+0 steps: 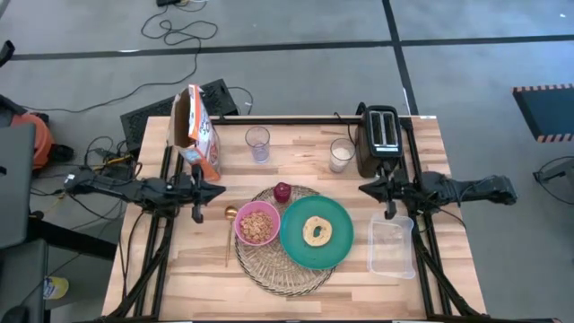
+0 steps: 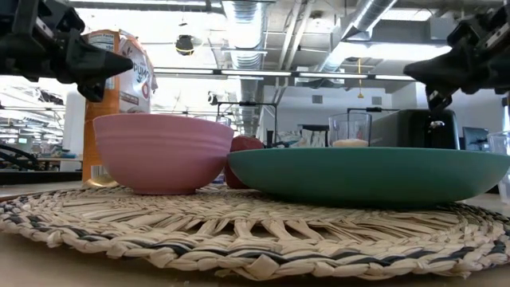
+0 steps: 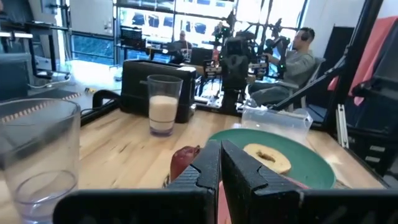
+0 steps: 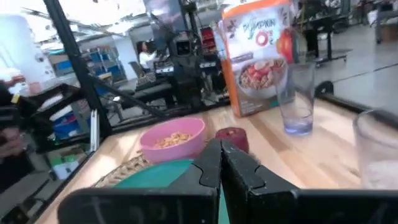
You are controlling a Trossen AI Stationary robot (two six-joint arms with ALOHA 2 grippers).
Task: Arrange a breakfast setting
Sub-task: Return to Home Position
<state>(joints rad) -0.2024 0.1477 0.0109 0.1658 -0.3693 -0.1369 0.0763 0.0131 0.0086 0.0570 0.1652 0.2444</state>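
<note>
The round woven mat (image 1: 282, 265) lies at the table's middle front. On it stand the pink bowl (image 1: 256, 224), filled with cereal, and the teal plate (image 1: 316, 231) with the bread ring (image 1: 317, 231) on it. The dark-red fruit (image 1: 282, 191) sits at the mat's far edge. The gold spoon (image 1: 230, 226) lies on the table left of the bowl. My left gripper (image 1: 221, 191) is shut and empty, above the table left of the fruit. My right gripper (image 1: 362, 188) is shut and empty, right of the plate's far side.
A cereal box (image 1: 195, 132) stands at the far left. An empty glass (image 1: 257, 144) and a glass of milk (image 1: 341, 154) stand at the back. The black toaster (image 1: 379, 135) is at the far right, the clear plastic tub (image 1: 393, 244) at the right front. People sit in the room beyond.
</note>
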